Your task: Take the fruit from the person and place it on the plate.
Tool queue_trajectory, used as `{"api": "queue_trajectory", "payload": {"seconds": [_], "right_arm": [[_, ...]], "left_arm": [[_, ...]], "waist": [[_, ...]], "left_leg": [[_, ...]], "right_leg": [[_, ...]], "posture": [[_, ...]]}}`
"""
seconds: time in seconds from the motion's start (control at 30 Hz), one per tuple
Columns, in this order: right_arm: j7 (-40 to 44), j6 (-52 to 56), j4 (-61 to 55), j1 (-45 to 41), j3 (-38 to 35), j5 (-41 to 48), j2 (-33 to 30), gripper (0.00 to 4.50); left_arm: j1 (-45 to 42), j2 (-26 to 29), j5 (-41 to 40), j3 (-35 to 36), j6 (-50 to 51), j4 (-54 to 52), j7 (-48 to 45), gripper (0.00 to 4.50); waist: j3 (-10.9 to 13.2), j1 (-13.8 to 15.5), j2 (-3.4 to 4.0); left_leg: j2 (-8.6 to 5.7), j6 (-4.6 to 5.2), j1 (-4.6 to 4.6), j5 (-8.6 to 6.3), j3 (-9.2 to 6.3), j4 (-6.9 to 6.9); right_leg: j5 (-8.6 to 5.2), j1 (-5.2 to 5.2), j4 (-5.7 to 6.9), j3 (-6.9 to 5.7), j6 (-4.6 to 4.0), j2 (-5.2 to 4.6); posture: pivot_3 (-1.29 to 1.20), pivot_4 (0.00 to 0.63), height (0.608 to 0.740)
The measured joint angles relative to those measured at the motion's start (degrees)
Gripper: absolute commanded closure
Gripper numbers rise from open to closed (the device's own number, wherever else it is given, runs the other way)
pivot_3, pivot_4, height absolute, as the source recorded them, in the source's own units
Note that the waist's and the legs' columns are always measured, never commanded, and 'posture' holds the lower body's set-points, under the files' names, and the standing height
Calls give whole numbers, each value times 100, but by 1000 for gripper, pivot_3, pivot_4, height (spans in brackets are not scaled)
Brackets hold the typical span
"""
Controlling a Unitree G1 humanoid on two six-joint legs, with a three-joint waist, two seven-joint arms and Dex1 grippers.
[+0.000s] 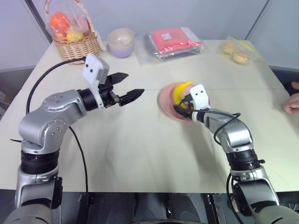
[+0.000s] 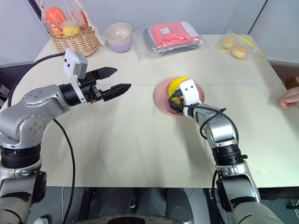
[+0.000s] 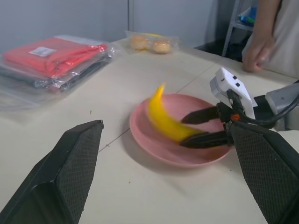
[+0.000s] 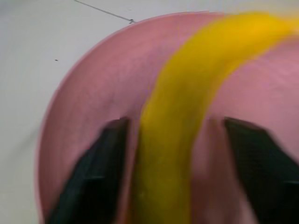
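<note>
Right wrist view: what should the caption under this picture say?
Open tool lets a yellow banana go onto the pink plate.

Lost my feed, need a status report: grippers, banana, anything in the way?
Right gripper open, straddling banana over the pink plate. Left gripper open, empty, off to the side. Nothing in the way.

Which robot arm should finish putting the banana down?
The right one. Its claw is open around the banana, right over the pink plate. The left claw hangs open, off to the side, away from the plate.
</note>
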Motion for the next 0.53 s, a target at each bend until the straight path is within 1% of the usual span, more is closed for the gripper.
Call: {"api": "queue_trajectory", "payload": {"seconds": [0.13, 0.23, 0.37, 0.53], "right_arm": [[279, -2, -313, 146, -102, 43, -213, 30], [832, -83, -1077, 330, -380, 381, -685, 30], [1629, -128, -2283, 664, -1184, 1062, -1507, 30], [2072, 343, -3051, 1088, -2286, 1886, -2236, 30]], "left_arm": [[41, 14, -55, 17, 8, -9, 27, 0], [72, 35, -108, 42, 25, -41, 30, 0], [214, 134, -151, 63, 84, -64, 5, 0], [274, 175, -208, 115, 100, -75, -85, 0]], "waist": [[0, 3, 1], [2, 29, 2], [1, 46, 2], [1, 40, 2]], "left_leg": [[0, 0, 0, 0, 0, 0], [0, 1, -2, -1, -1, -1], [0, 5, -2, -3, -4, 0], [1, 27, 2, -16, -3, 0]], "right_leg": [[0, 0, 0, 0, 0, 0], [0, 1, -3, 0, 0, -1], [0, 8, -8, -2, 0, 0], [0, 12, -8, -2, 0, 0]], "posture": [[0, 150, 740], [0, 150, 740], [0, 150, 740], [0, 150, 740]]}}
